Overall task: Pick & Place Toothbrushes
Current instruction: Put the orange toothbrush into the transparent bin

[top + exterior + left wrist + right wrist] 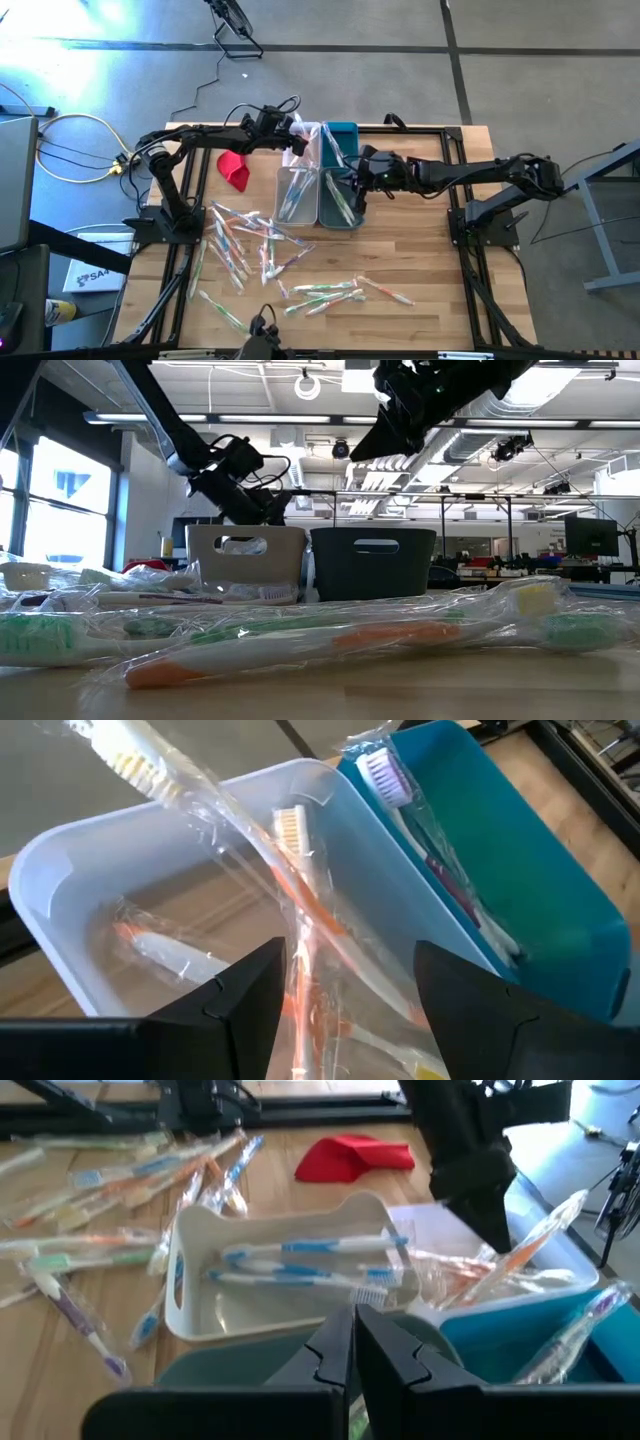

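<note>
Wooden table [420,250]: toothbrushes [250,240] scattered; left fingers [250,995] released, right fingers [340,1345] clenched empty

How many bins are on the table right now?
4. A white bin and a dark bin sit side by side mid-table; a pale bin and a teal bin sit right beyond them. None seems hidden.

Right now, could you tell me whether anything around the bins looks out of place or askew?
Yes. An orange-handled wrapped toothbrush leans tilted in the far white bin, its head poking above the rim rather than lying flat, right at the open left gripper. A purple-bristled toothbrush likewise sticks up from the blue bin.
</note>
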### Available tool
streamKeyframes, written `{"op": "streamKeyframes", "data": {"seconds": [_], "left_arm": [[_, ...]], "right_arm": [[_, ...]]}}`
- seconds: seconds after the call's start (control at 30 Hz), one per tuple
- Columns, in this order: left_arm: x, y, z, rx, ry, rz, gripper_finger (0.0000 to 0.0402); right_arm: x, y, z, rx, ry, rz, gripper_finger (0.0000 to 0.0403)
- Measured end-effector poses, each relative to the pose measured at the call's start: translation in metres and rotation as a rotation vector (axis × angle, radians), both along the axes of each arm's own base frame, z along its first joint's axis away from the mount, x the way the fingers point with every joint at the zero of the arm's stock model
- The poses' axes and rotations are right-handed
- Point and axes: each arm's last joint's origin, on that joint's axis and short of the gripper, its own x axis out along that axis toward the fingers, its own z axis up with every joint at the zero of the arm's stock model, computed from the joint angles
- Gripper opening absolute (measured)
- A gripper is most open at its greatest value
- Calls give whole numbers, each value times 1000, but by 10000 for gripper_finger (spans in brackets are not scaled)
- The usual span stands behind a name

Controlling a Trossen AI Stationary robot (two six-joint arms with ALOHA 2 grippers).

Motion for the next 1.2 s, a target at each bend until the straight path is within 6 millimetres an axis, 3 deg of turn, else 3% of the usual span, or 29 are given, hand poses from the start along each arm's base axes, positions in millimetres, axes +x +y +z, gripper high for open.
{"op": "streamKeyframes", "data": {"seconds": [0.5, 0.73, 1.0, 1.2], "left_arm": [[0, 0, 4, 12, -13, -25, 216], [-9, -8, 29, 70, 3, -23, 213], [-32, -29, 66, 89, 43, -96, 176], [-38, -35, 73, 70, 50, -109, 168]], "right_arm": [[-4, 1, -7, 14, 80, -2, 9], [-4, 1, -7, 15, 80, -2, 9], [-4, 1, -7, 14, 82, -1, 9], [-4, 1, -7, 12, 79, -1, 9]]}}
